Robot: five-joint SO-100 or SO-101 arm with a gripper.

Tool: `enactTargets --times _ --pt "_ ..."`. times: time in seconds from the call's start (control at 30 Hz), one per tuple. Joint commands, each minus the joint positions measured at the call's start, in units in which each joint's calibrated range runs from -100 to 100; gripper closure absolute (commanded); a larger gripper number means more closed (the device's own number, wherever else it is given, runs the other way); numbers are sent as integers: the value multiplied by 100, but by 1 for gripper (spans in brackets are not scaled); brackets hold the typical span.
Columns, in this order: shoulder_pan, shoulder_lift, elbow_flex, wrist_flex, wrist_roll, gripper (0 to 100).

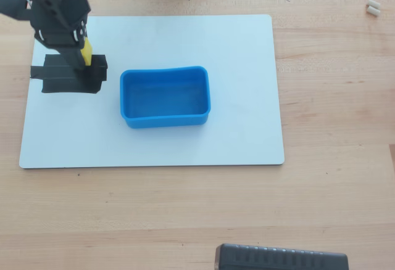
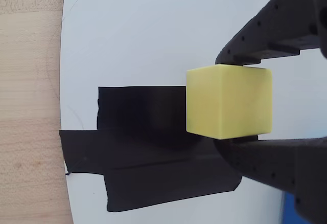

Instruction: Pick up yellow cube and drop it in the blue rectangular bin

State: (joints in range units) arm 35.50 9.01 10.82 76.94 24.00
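Note:
The yellow cube (image 2: 228, 102) sits between my two black fingers in the wrist view, touched above and below, and appears lifted a little over the black tape patch (image 2: 148, 155). In the overhead view only a sliver of the cube (image 1: 87, 52) shows under my gripper (image 1: 83, 57), at the left of the white board. The blue rectangular bin (image 1: 165, 119) stands empty at the board's middle, to the right of my gripper. A corner of the bin (image 2: 288, 208) shows at the wrist view's bottom right.
The white board (image 1: 234, 140) lies on a wooden table (image 1: 333, 208). The black tape patch (image 1: 62, 79) is at the board's left. A black device (image 1: 281, 259) sits at the bottom edge. Small white bits (image 1: 372, 8) lie at the top right.

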Motion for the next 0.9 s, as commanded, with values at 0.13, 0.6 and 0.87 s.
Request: enactTargets --times 0.13,0.6,0.87 --pt "-634 -1788 -428 1001 -327 86" --pt "-2607 -3683 972 1174 -1153 87" --pt "-2744 -3850 1772 2 -1358 87"
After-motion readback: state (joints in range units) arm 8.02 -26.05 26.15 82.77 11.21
